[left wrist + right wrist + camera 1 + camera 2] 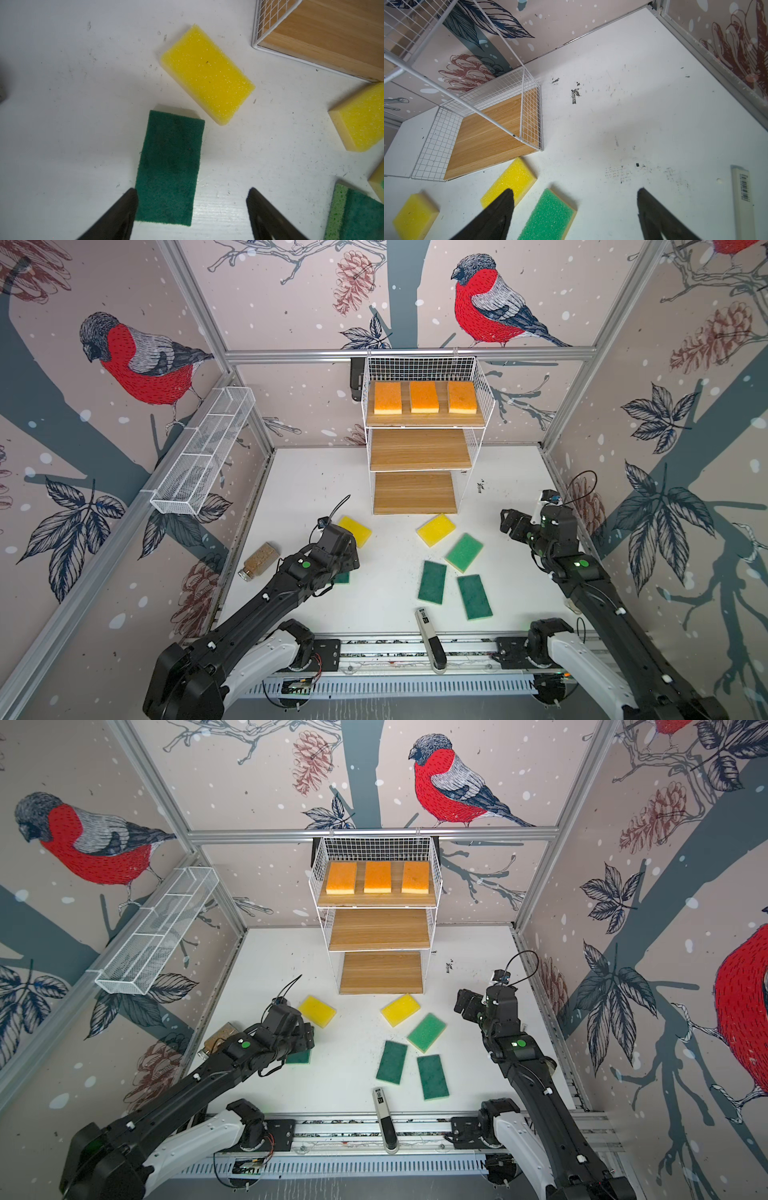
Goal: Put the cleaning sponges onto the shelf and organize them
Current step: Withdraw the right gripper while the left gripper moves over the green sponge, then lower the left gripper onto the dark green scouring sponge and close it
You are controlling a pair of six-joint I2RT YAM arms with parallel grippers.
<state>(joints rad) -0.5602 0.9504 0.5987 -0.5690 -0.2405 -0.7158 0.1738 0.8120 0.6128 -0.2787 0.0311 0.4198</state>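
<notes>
Hovering left tool [192,190]: jaws wide, empty, over the dark green sponge [169,166]; it lies off-centre toward one finger, so your close may shove or twist it rather than pinch it.
Right tool [575,189]: wide open, empty, right side of both top views.
Orange sponges [424,397]: three in a row on the top board of the shelf [419,450], upper centre.
Yellow sponge [207,74]: just beside the green one; your sloppy descent could nudge it.
Counter [316,472]: two yellow and four green sponges wait here, lower centre.

Bird-print walls [291,302], white tabletop [316,472], aluminium frame [291,355]
</notes>
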